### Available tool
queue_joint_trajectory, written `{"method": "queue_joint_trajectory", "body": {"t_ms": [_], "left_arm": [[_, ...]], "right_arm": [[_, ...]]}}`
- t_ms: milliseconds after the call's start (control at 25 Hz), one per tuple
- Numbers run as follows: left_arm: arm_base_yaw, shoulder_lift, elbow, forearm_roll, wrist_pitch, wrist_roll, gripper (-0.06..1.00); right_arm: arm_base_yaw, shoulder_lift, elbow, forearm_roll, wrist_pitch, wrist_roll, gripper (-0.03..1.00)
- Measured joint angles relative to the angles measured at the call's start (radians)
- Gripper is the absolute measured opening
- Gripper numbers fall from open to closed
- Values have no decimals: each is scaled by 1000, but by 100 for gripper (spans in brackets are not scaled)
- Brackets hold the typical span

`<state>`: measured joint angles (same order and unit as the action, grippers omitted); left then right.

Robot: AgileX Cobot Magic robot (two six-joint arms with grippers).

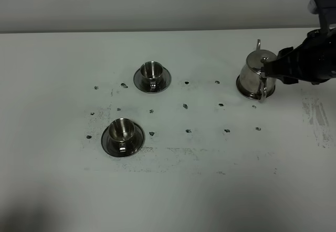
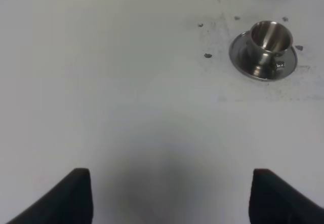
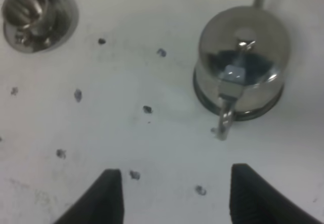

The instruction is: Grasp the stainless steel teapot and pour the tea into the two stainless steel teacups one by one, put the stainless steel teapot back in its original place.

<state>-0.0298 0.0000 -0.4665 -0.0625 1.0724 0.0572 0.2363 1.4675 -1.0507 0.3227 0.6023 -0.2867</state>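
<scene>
The stainless steel teapot (image 1: pixel 253 74) (image 3: pixel 240 62) stands lidded at the right of the table on its flat tray (image 1: pixel 244 92) (image 3: pixel 202 100). Its loop handle (image 3: pixel 224 118) points at my right gripper (image 1: pixel 270 70) (image 3: pixel 172 196), which hovers open just short of the handle with nothing between its fingers. The two stainless steel teacups sit on saucers at the left, one farther back (image 1: pixel 152 70) (image 3: pixel 23 3) and one nearer (image 1: pixel 122 129) (image 2: pixel 271 36). My left gripper (image 2: pixel 172 198) is open over bare table, well short of the near cup. The tea is hidden.
Small dark specks and scuff marks (image 1: pixel 185 106) dot the white table between the cups and the teapot. A grey wall (image 1: pixel 157 3) runs behind the table's far edge. The black right arm (image 1: pixel 315 59) reaches in from the right side.
</scene>
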Motion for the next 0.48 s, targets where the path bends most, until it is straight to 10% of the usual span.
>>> {"method": "queue_joint_trajectory", "body": {"t_ms": [480], "left_arm": [[0,3,0,0,0,0,63]], "right_arm": [[71,5,0,3,-53,13,45]]}}
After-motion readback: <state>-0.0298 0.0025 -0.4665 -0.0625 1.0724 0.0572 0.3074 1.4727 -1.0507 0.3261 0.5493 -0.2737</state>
